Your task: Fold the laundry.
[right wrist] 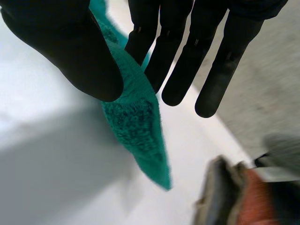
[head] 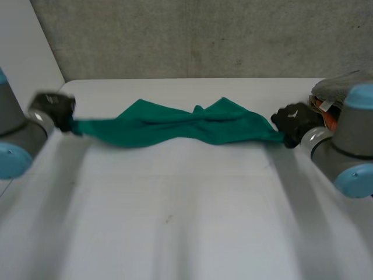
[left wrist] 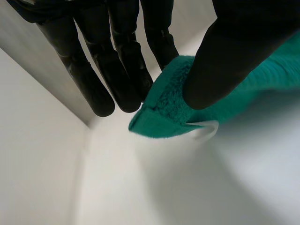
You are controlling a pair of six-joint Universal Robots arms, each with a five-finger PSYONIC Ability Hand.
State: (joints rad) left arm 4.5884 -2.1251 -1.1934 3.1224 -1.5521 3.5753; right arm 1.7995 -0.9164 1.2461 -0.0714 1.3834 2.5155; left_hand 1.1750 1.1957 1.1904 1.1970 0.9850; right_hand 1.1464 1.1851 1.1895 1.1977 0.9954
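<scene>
Tension counts here: my left hand (head: 55, 111) pinches the green towel (head: 180, 125) tight at its 9 o'clock corner; my right hand (head: 294, 119) pinches the 3 o'clock corner likewise. I should pull evenly, ends level, above the tabletop (head: 175, 221).

Left hand (head: 55, 111), at 9 o'clock of the green towel (head: 180, 125), is blurred in head view, so its fingers can't be read there. The towel's 9 o'clock tip is hidden inside its pinch. The 3 o'clock tip is hidden under the right hand (head: 294, 122).

Left wrist view: the thumb covers part of the pinched corner and the rest of the towel is cut off by the frame. There's a small white bit (left wrist: 204, 129) under that corner; label or not, can't tell.

Pile (head: 335, 87) at 3 o'clock of the right hand is half behind the right arm (head: 349, 146). It's grey and orange, items unidentifiable.

Whether the towel's middle rests on the desk (head: 186, 204) or hangs above it: can't tell.
</scene>
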